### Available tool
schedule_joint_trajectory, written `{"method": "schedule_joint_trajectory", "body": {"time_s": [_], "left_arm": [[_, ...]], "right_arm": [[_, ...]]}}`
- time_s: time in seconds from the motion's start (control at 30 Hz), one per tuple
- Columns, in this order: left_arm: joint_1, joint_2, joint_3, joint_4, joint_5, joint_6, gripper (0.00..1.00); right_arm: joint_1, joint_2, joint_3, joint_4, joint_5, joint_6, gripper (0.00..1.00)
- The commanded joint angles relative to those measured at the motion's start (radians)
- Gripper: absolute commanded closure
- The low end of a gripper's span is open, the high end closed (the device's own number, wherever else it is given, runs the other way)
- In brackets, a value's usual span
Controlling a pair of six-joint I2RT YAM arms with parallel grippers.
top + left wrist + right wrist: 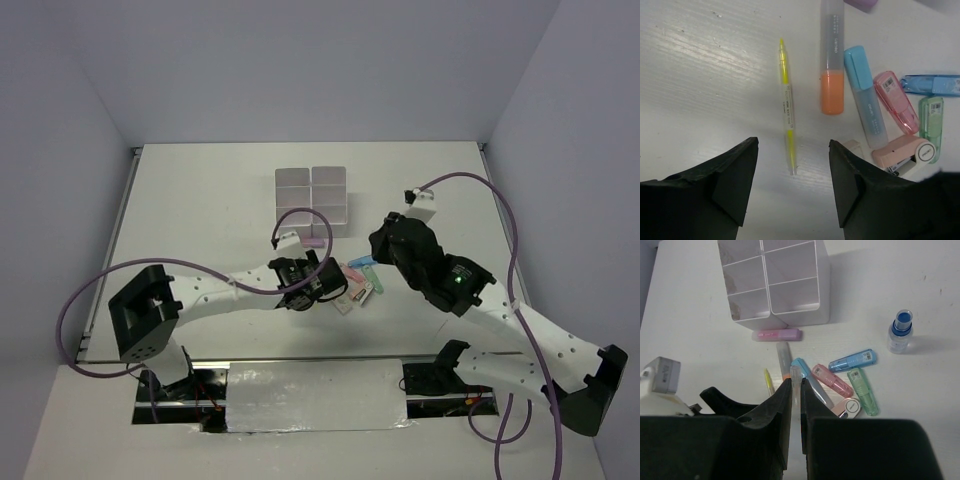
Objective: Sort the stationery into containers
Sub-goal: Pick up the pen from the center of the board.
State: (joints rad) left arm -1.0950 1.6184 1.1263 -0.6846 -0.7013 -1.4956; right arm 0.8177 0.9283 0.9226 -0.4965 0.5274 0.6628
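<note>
**Loose stationery at 6 o'clock of the container block**

In the top view the stationery (358, 280) lies in a tight scatter at about 6 o'clock from the white six-compartment container (312, 200), near it on the table (200, 200).

The right wrist view shows a pink-purple marker (777, 335) lying flat just beside the container's lower wall. Below it lie a yellow pen (769, 382), an orange-capped marker (784, 357) and a blue marker (810, 380). Next to these are a pink piece (832, 380), a blue piece (852, 360), a green piece (863, 390) and a peach piece (847, 407). A blue-capped bottle (900, 332) stands upright at about 4 o'clock of the container, apart from the rest.

The left gripper (792, 150) has its fingers spread, one on each side of the yellow pen's lower end, with no visible contact. The right gripper (795, 382) has its fingers almost pressed together. They pinch a thin grey pen (795, 373), whose tip pokes out beyond the fingertips.
</note>
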Motion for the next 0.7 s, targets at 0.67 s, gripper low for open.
{"method": "schedule_joint_trajectory", "body": {"time_s": [0.67], "left_arm": [[0.092,0.253,0.038,0.046,0.109,0.066,0.52]], "right_arm": [[-0.025,-0.111,-0.067,0.095,0.013,-0.057,1.0]]}}
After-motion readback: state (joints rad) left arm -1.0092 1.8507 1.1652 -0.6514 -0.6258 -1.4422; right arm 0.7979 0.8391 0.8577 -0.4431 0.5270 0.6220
